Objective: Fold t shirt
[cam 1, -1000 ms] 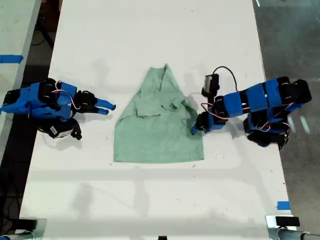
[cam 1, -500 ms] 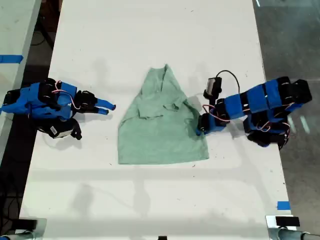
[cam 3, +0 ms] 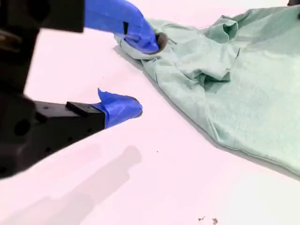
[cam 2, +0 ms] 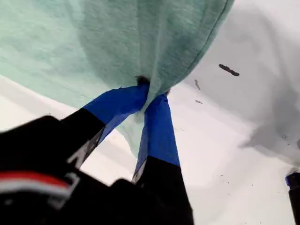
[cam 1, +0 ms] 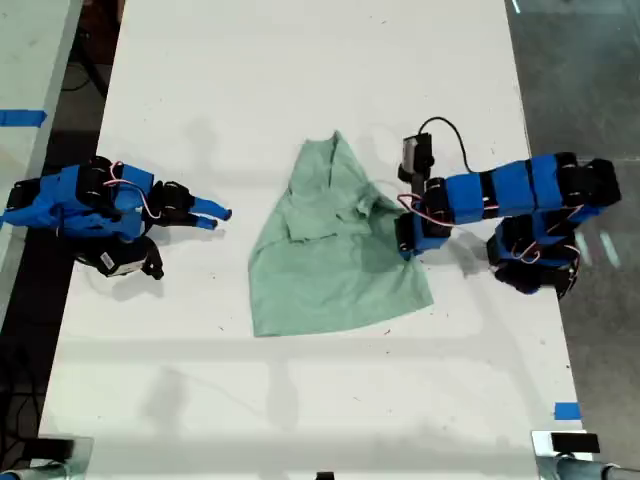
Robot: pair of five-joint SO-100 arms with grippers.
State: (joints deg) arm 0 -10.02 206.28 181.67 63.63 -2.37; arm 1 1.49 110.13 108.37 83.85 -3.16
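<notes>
T shirt (cam 1: 335,255) lies mid-desk (cam 1: 300,80), pale mint, limp and wrinkled, partly folded: sleeves turned in, neck end narrowed to a point toward the far edge in the exterior view. Hem toward the near edge, skewed.

My first pincer (cam 2: 151,96) is pinched tight on the shirt's edge, blue fingertips (cam 2: 123,104) together with cloth bunched between them. In the exterior view this is the arm at that view's right, at the shirt's right-hand edge (cam 1: 408,235). Fabric drapes off the pinch point and hangs in soft folds, so a corner is lifted slightly off the desk.

My second pincer (cam 3: 140,75) stands wide, nothing in it, near the shirt's other side but apart from it; one fingertip (cam 3: 138,30) overlaps the cloth's edge in its wrist view, contact uncertain.

Handling, as judged: very light, fully soft, no stiffness. It will follow whatever edge is dragged and bunch rather than slide flat. Thin cloth on a smooth desk; a single layer is hard to pick, so take a hem, a sleeve fold or a corner, where layers double. One-point hold lets the rest twist; two holds along one edge would keep the fold straight. Not fragile.
</notes>
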